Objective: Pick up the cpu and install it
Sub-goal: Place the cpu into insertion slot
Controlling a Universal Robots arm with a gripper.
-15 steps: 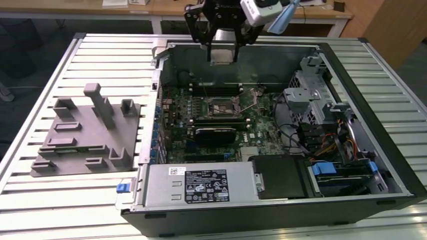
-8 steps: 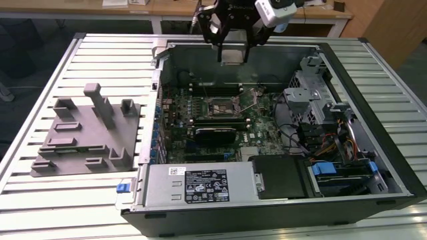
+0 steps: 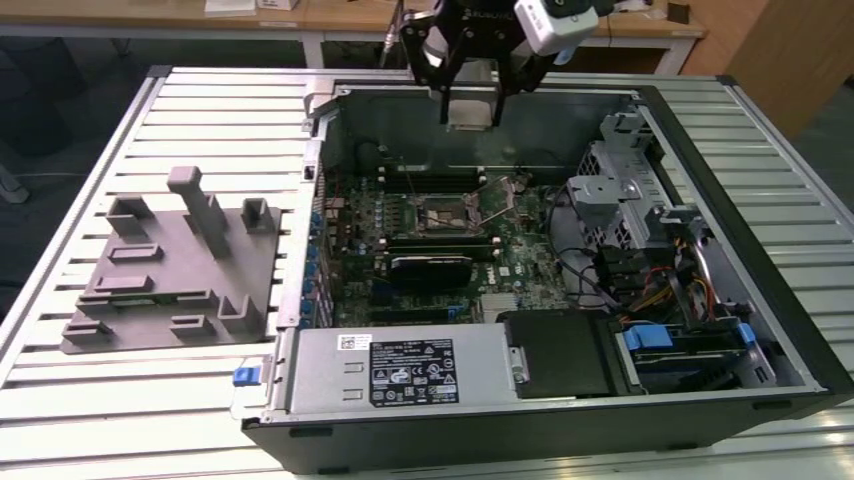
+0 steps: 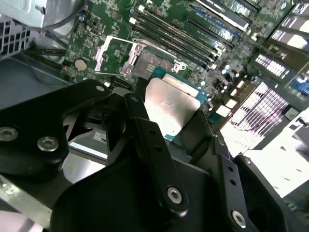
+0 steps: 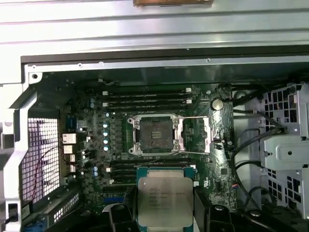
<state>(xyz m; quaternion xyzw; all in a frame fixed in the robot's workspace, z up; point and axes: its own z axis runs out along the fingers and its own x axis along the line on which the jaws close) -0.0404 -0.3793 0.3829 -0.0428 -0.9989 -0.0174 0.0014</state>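
- Silver-topped, the cpu sits clamped in the gripper. The black fingers are closed in on two opposite edges of the chip, only as far apart as it is wide.
- In the exterior view, gripper and cpu hang at top centre of the frame, over the far wall of the open case and well clear of the motherboard.
- The socket lies mid-frame below them, its plate swung open to one side and its dark contact field uncovered.
- In both wrist views the cpu shows its flat metal top, with the socket beyond it and apart from it.
- A grey tray with upright posts rests on the slatted table at the exterior view's left, beside the case.
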